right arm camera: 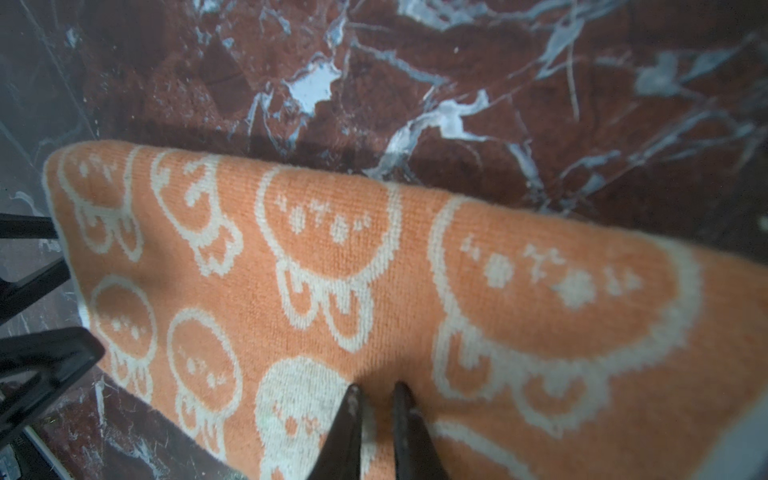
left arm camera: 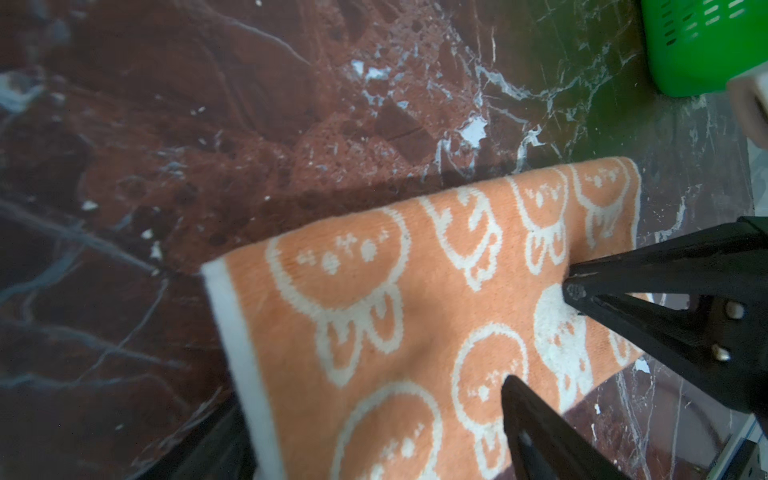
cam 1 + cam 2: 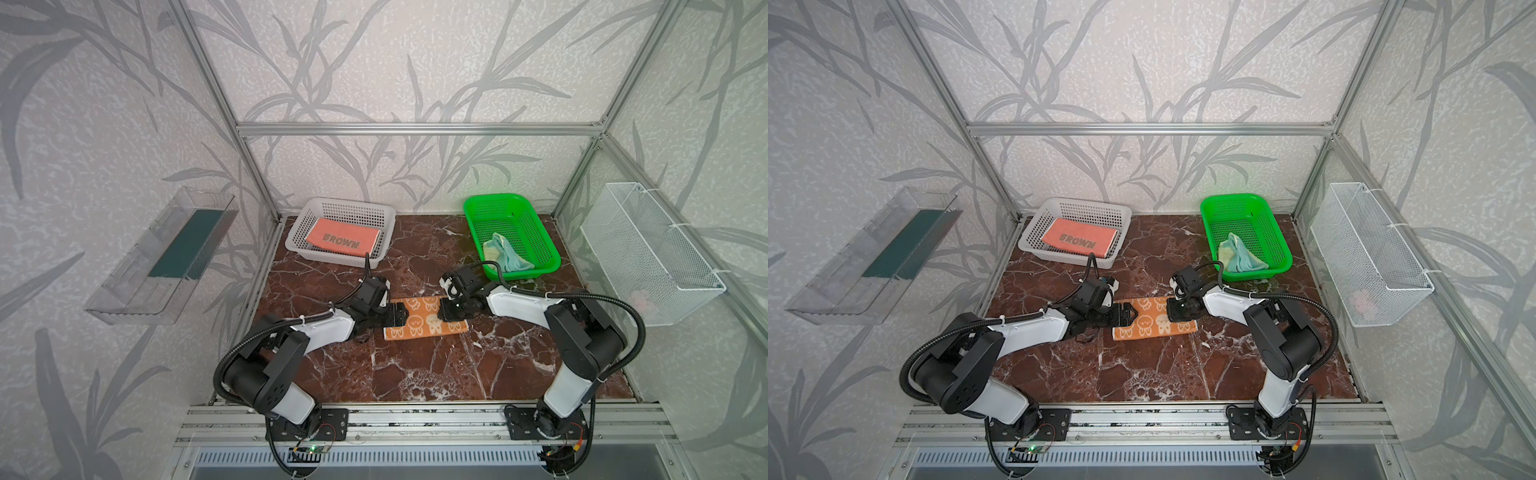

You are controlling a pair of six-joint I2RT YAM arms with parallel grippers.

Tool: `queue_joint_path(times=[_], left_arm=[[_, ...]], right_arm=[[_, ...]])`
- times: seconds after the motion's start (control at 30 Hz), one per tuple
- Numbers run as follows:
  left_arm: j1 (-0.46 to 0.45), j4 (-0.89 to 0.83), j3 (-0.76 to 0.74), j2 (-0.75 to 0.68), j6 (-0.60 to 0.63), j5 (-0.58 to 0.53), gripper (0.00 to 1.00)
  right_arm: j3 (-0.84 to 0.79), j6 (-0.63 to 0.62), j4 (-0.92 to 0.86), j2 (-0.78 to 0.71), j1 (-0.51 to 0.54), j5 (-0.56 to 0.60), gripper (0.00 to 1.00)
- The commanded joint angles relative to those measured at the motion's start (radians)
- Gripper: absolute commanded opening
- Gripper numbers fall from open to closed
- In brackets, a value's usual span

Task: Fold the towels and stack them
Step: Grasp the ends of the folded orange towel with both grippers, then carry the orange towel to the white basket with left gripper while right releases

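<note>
So the orange towel (image 3: 419,322) is lying flat mid-tabletop (image 3: 415,374), folded into a long strip, with an arm at each end. The left pincer (image 3: 402,314) is at the left end with its jaws spread wide, one fingertip (image 2: 575,291) on the cloth, not gripping anything. The right pincer (image 1: 376,388) is over the right part of the strip and nearly closed, fingertips dug in with a bit of orange towel bunched between them.

The other two towels are at the back. The pink towel (image 3: 343,240) sits folded in the grey basket (image 3: 305,216), back left. The pale blue towel (image 3: 505,251) is crumpled in the green basket (image 3: 536,220), back right.

Both baskets sit close behind the arms. In both top views the left wrist's cable crosses the grey basket's front edge, and the right wrist's cable loops over the green basket's near corner. A wire basket (image 3: 648,249) hangs on the right wall and a clear tray (image 3: 162,257) on the left, both well apart from the towels
</note>
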Motion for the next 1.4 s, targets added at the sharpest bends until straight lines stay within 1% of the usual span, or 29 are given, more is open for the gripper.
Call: queue_joint_path(times=[0.0, 0.07, 0.17, 0.2, 0.23, 0.27, 0.3, 0.33, 0.4, 0.5, 0.57, 0.6, 0.63, 0.7, 0.8, 0.93, 1.0, 1.03, 1.1, 1.27, 1.3, 1.33, 1.37], left_arm=[[-0.027, -0.054, -0.024, 0.062, -0.048, 0.013, 0.87], [-0.031, -0.041, -0.024, 0.076, -0.059, 0.009, 0.86], [-0.034, -0.017, -0.023, 0.098, -0.068, 0.009, 0.79], [-0.033, -0.003, -0.024, 0.105, -0.071, 0.013, 0.76], [-0.035, 0.013, -0.025, 0.114, -0.072, 0.018, 0.71], [-0.036, 0.019, -0.024, 0.12, -0.072, 0.023, 0.7], [-0.038, 0.027, -0.022, 0.126, -0.074, 0.027, 0.66], [-0.038, 0.035, -0.021, 0.13, -0.072, 0.034, 0.59], [-0.04, 0.039, -0.019, 0.136, -0.071, 0.04, 0.49], [-0.039, 0.035, -0.013, 0.141, -0.063, 0.039, 0.37], [-0.04, 0.01, 0.006, 0.151, -0.044, 0.039, 0.24], [-0.041, -0.007, 0.017, 0.158, -0.036, 0.039, 0.21], [-0.041, -0.021, 0.029, 0.165, -0.026, 0.037, 0.14], [-0.043, -0.047, 0.052, 0.176, -0.011, 0.032, 0.06], [-0.044, -0.088, 0.083, 0.175, 0.013, 0.012, 0.0], [-0.05, -0.188, 0.157, 0.164, 0.079, -0.029, 0.0], [-0.054, -0.269, 0.216, 0.166, 0.122, -0.058, 0.0], [-0.059, -0.31, 0.246, 0.168, 0.14, -0.091, 0.0], [-0.06, -0.363, 0.289, 0.168, 0.173, -0.13, 0.0], [-0.061, -0.465, 0.415, 0.166, 0.248, -0.16, 0.0], [-0.061, -0.486, 0.443, 0.17, 0.266, -0.17, 0.0], [-0.06, -0.513, 0.48, 0.178, 0.288, -0.178, 0.0], [-0.057, -0.541, 0.517, 0.188, 0.308, -0.183, 0.0]], right_arm=[[0.009, 0.005, -0.024, 0.037, 0.006, 0.006, 0.17], [0.008, 0.005, -0.022, 0.04, 0.007, 0.006, 0.17], [0.001, 0.005, -0.02, 0.044, 0.007, 0.003, 0.17], [-0.001, 0.005, -0.019, 0.045, 0.006, -0.001, 0.17], [-0.004, 0.003, -0.016, 0.045, 0.007, -0.004, 0.17], [-0.005, 0.003, -0.015, 0.047, 0.006, -0.005, 0.17], [-0.007, 0.002, -0.016, 0.048, 0.006, -0.008, 0.17], [-0.009, 0.001, -0.016, 0.048, 0.008, -0.006, 0.17], [-0.012, 0.001, -0.013, 0.047, 0.009, -0.007, 0.17], [-0.012, 0.0, -0.012, 0.05, 0.009, -0.007, 0.17], [-0.011, 0.0, -0.013, 0.051, 0.01, -0.008, 0.17], [-0.011, 0.0, -0.013, 0.05, 0.012, -0.008, 0.17], [-0.01, 0.001, -0.014, 0.05, 0.011, -0.009, 0.17], [-0.008, -0.003, -0.014, 0.045, 0.012, -0.01, 0.17], [-0.004, -0.011, -0.018, 0.027, 0.011, -0.007, 0.17], [0.012, -0.043, -0.033, -0.013, 0.011, 0.033, 0.2], [0.022, -0.062, -0.04, -0.036, 0.01, 0.049, 0.26], [0.026, -0.073, -0.041, -0.047, 0.009, 0.059, 0.3], [0.028, -0.094, -0.04, -0.092, 0.011, 0.086, 0.4], [0.007, -0.191, -0.038, -0.213, 0.005, 0.174, 0.6], [0.0, -0.209, -0.039, -0.235, 0.004, 0.196, 0.66], [-0.012, -0.236, -0.033, -0.27, 0.002, 0.213, 0.75], [-0.026, -0.257, -0.027, -0.3, 0.0, 0.229, 0.87]])
